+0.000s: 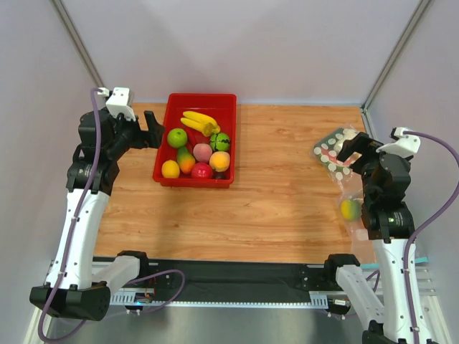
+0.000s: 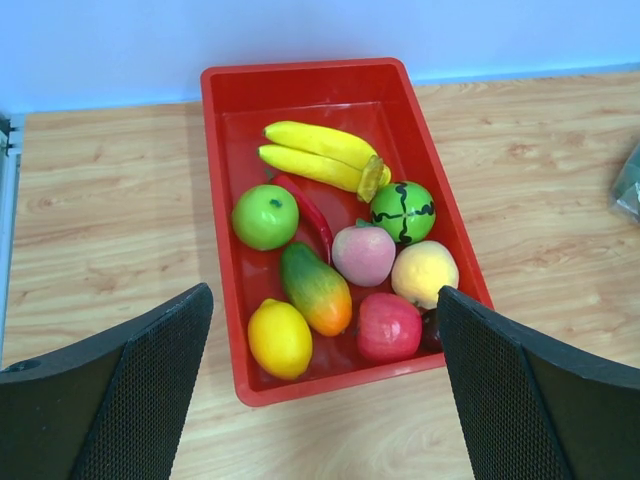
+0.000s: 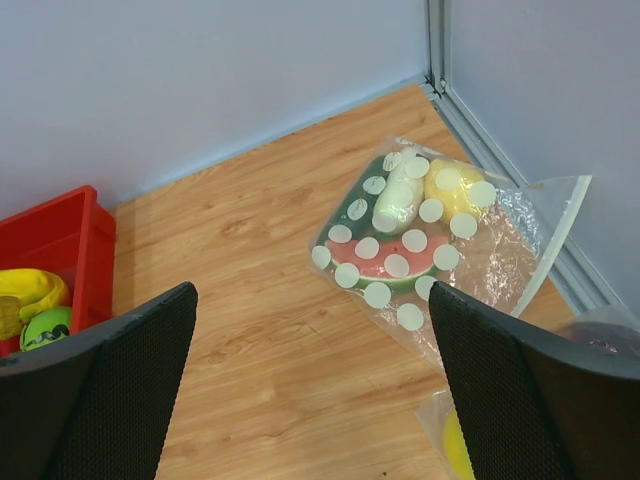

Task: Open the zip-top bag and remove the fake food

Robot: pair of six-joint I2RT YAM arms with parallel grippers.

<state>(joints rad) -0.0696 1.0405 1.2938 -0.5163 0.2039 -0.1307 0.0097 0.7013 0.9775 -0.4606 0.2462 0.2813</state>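
Note:
The zip-top bag [image 1: 331, 152], clear with white dots, lies flat at the table's far right and also shows in the right wrist view [image 3: 410, 235]. Inside it I see a long white vegetable [image 3: 398, 202], a pale yellow fruit [image 3: 452, 188] and a watermelon slice [image 3: 385, 268]. My right gripper [image 1: 353, 147] is open and empty, raised just in front of the bag [image 3: 312, 295]. My left gripper [image 1: 152, 127] is open and empty, raised at the left side of the red tray [image 2: 325, 295].
The red tray [image 1: 231, 136] holds bananas [image 2: 320, 155], a green apple [image 2: 265, 215], a lemon and other toy fruit. A plain clear bag with a yellow-green fruit [image 1: 351, 209] lies near the right arm. Walls and a metal rail [image 3: 500, 150] bound the far right corner.

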